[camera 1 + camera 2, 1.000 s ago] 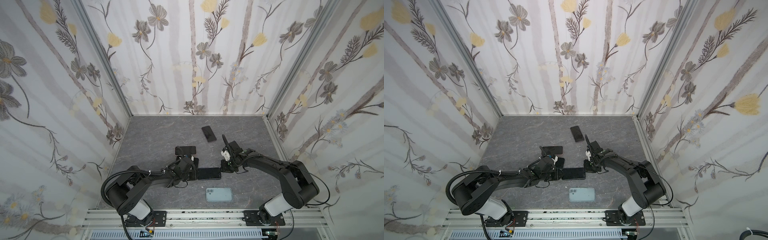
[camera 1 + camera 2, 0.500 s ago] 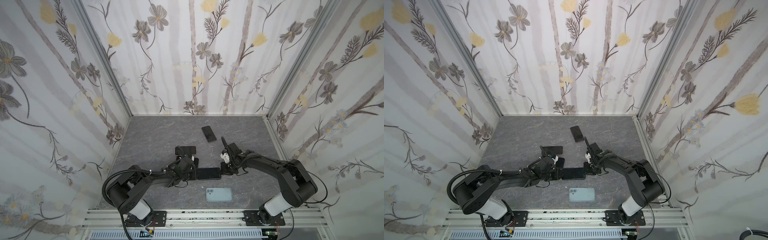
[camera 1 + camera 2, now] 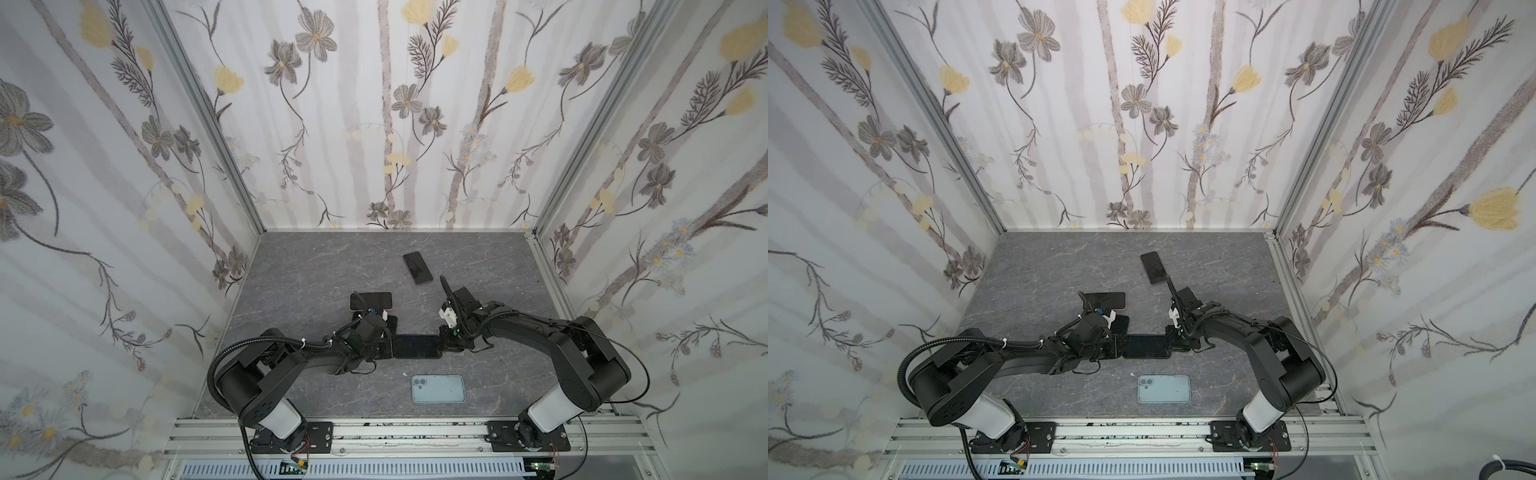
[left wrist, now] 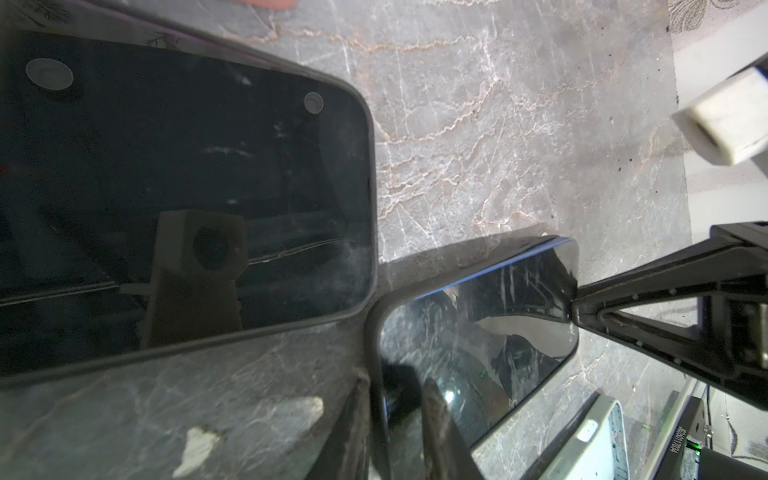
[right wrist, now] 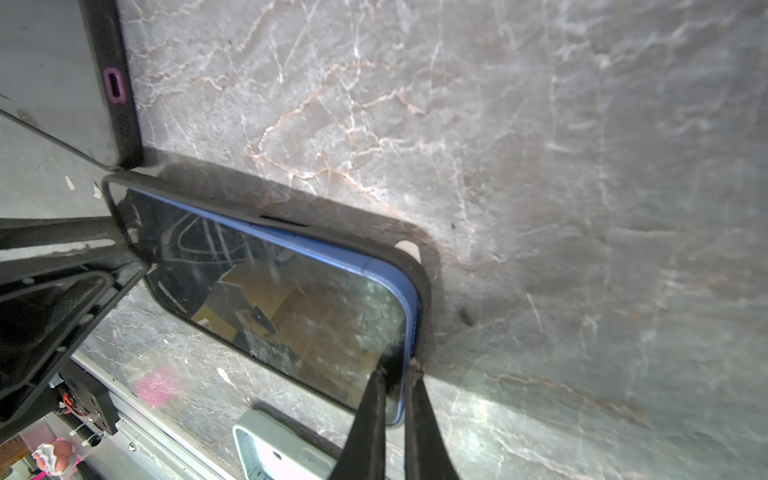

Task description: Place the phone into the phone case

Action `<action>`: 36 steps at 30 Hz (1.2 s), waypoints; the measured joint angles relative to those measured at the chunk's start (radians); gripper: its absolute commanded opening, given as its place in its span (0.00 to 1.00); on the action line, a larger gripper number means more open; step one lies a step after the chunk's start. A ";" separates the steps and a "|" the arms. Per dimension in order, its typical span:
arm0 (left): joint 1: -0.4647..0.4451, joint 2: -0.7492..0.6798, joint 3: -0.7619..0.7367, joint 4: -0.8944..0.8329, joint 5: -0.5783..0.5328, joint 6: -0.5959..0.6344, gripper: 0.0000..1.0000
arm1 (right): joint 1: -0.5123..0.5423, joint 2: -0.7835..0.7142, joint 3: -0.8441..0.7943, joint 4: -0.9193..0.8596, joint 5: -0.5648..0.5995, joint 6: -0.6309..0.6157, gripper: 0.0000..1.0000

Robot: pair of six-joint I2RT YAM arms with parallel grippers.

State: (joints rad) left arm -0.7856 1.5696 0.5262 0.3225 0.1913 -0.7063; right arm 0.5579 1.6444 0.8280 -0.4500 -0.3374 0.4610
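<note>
The phone [image 3: 417, 346] [image 3: 1145, 346], with a dark screen and a blue edge, lies mid-table between both grippers. A black phone case [image 5: 291, 220] rims its far long side and both ends. At the corner beside my right fingers the blue edge [image 5: 400, 415] shows bare. My left gripper [image 3: 388, 347] [image 4: 395, 424] is shut on the case's rim [image 4: 374, 332] at the phone's left end. Its fingers straddle that rim. My right gripper [image 3: 444, 343] [image 5: 392, 374] is pinched shut on the phone's [image 5: 282, 307] right end.
A pale green case [image 3: 437, 388] [image 3: 1164, 388] lies empty near the front edge. A dark phone [image 3: 417, 268] lies toward the back, and another in a dark case [image 3: 371, 301] sits just behind my left wrist. Flowered walls close in three sides.
My right gripper has narrowed and shut on the phone's right end, easing slightly toward the phone. The left gripper and the phone have stayed put.
</note>
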 measured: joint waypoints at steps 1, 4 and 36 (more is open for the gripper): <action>0.000 0.000 -0.002 0.003 0.000 0.000 0.24 | 0.003 0.004 0.004 -0.003 0.004 -0.001 0.09; 0.000 -0.003 -0.005 0.006 0.000 0.000 0.24 | 0.012 0.006 0.016 -0.018 0.021 -0.002 0.10; 0.000 -0.014 0.083 -0.170 -0.015 0.048 0.25 | 0.017 0.079 0.221 -0.153 0.152 -0.052 0.11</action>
State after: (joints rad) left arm -0.7853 1.5555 0.6094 0.1524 0.1764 -0.6579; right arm 0.5747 1.7237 1.0489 -0.6033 -0.1856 0.4088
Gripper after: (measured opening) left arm 0.245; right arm 0.113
